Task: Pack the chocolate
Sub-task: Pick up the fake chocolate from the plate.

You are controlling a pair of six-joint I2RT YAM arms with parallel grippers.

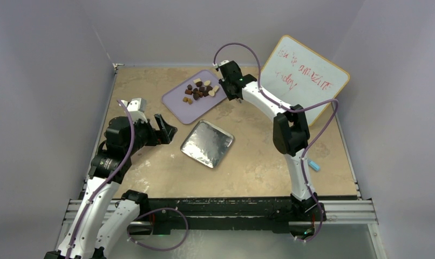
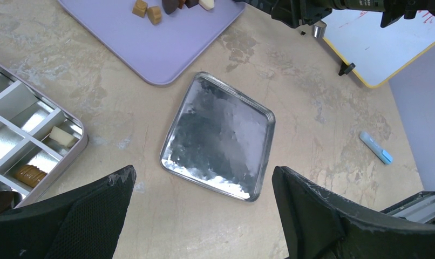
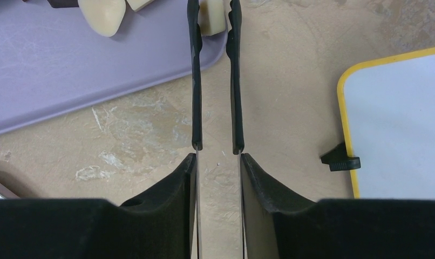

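right gripper [image 3: 213, 11] hovers part open over one cream-white chocolate [image 3: 211, 20] at the right corner of the lilac tray [image 3: 69, 70], apparently to lift it from the heap [image 1: 199, 89] there, while left gripper [image 2: 203, 174] hangs wide open above the foil square [image 2: 218, 135], likely so as not to crowd it.
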